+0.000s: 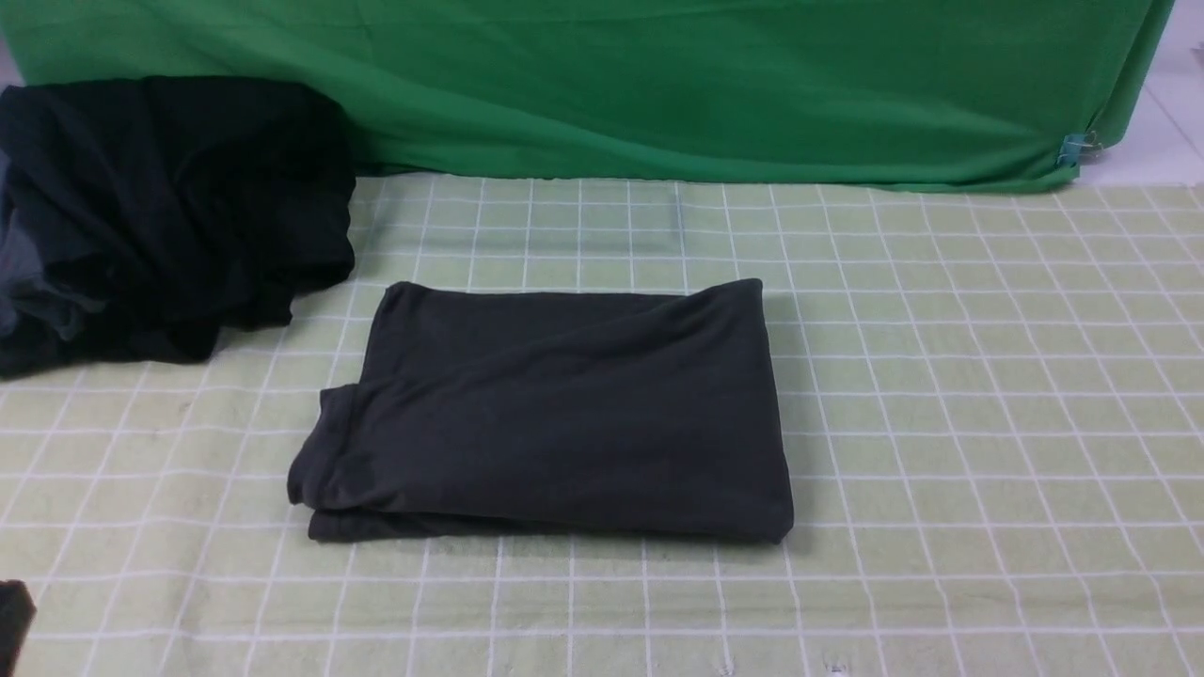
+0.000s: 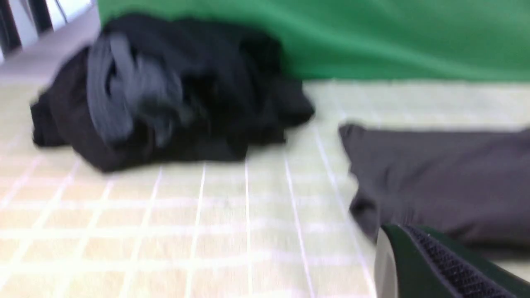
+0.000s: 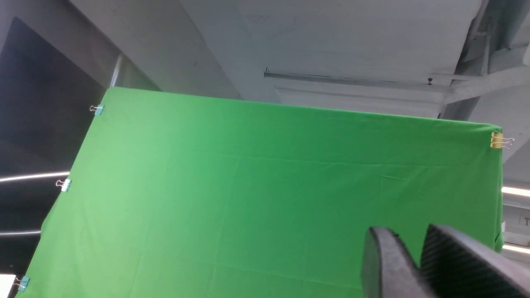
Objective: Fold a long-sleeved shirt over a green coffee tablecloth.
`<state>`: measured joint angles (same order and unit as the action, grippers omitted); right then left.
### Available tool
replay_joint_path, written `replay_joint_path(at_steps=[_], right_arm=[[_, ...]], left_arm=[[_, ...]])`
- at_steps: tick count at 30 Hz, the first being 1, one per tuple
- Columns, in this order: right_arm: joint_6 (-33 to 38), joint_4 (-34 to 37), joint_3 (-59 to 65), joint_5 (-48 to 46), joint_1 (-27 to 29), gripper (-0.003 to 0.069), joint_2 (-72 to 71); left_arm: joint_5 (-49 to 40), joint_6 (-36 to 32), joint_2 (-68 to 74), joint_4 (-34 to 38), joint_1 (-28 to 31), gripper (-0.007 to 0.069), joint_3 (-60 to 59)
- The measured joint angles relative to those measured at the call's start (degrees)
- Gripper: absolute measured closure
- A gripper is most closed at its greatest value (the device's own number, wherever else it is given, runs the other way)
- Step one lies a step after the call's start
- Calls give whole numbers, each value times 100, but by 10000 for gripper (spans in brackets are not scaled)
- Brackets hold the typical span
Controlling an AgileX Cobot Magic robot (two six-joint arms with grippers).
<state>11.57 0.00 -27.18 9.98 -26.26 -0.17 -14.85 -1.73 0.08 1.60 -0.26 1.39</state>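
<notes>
The long-sleeved shirt [image 1: 555, 414] lies folded into a charcoal rectangle in the middle of the green coffee tablecloth [image 1: 941, 423], its print hidden. The left wrist view is blurred. It shows the shirt's [image 2: 439, 182] near-left corner just beyond my left gripper [image 2: 397, 231], which is shut with nothing in it. A dark bit at the front view's lower left edge [image 1: 11, 621] may be that arm. My right gripper [image 3: 401, 229] is out of the front view. It points up at the backdrop, fingertips slightly apart and nothing between them.
A bulky pile of black and grey garments [image 1: 160, 216] sits at the back left on the tablecloth [image 2: 227, 215]. A plain deep-green cloth [image 1: 658, 85] hangs along the back, held by a small clip [image 1: 1072, 149] at its right corner.
</notes>
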Motion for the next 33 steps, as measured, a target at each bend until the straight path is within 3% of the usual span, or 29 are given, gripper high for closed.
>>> replay_joint_path(at_steps=[10, 31, 33], right_arm=[[0, 0, 0, -17, 0, 510, 0], [6, 0, 0, -33, 0, 470, 0], [42, 0, 0, -378, 61, 467, 0]], left_arm=[[450, -44, 0, 18, 0, 623, -178], [450, -84, 0, 18, 0, 622, -178], [455, -99, 0, 18, 0, 622, -178]])
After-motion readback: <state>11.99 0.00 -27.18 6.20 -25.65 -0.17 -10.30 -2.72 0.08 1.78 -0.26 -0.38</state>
